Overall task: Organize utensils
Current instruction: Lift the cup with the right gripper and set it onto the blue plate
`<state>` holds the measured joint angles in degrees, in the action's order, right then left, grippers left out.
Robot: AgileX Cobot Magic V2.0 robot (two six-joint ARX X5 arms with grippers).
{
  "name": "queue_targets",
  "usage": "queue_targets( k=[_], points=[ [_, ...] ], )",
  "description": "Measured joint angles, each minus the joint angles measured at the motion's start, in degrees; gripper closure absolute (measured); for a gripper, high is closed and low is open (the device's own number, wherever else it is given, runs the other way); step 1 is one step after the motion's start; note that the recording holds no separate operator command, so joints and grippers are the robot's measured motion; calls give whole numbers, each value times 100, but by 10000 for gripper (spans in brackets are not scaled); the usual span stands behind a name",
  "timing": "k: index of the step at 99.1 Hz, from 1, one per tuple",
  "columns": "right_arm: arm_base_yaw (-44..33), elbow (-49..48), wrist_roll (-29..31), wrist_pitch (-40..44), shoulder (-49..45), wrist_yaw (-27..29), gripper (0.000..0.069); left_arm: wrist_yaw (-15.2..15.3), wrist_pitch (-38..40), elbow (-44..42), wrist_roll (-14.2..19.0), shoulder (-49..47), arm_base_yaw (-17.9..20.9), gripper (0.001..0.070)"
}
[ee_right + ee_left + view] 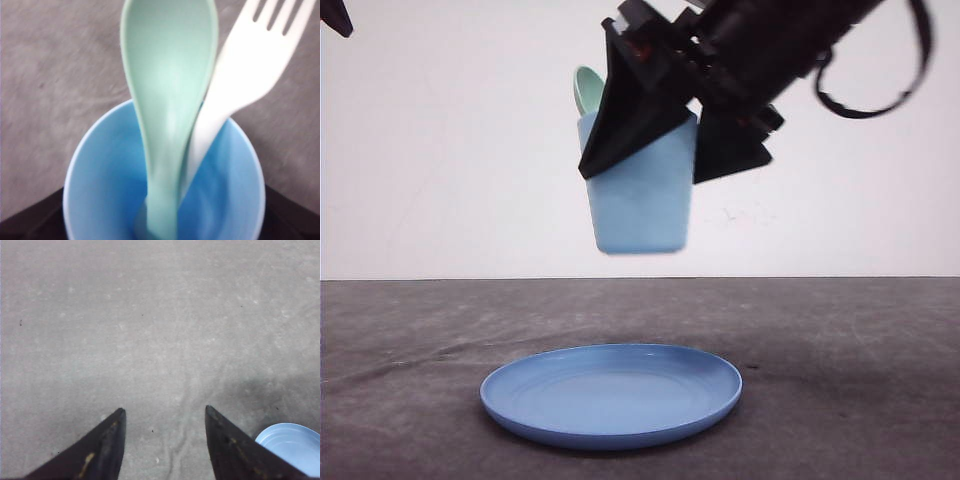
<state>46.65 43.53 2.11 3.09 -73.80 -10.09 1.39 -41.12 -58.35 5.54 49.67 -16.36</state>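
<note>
We see the right claw clamped on the cup, held in the air above the plate. Between its fingers, the spoon and fork stand inside the cup, heads up. The left claw hangs open over bare counter.

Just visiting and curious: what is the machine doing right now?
Right gripper shut on light blue cup, held in air above blue plate. Mint-green spoon and white fork stand in cup. Left gripper open, empty. Nothing in the way.
</note>
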Motion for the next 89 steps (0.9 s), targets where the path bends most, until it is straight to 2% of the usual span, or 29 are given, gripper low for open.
queue_targets(
  k=[29,89],
  points=[
    [509,-1034,138,-863,297,133,207,0,-4,0,0,0,0,410],
    [581,-1082,133,-2291,-922,413,206,0,-4,0,0,0,0,410]
  ],
)
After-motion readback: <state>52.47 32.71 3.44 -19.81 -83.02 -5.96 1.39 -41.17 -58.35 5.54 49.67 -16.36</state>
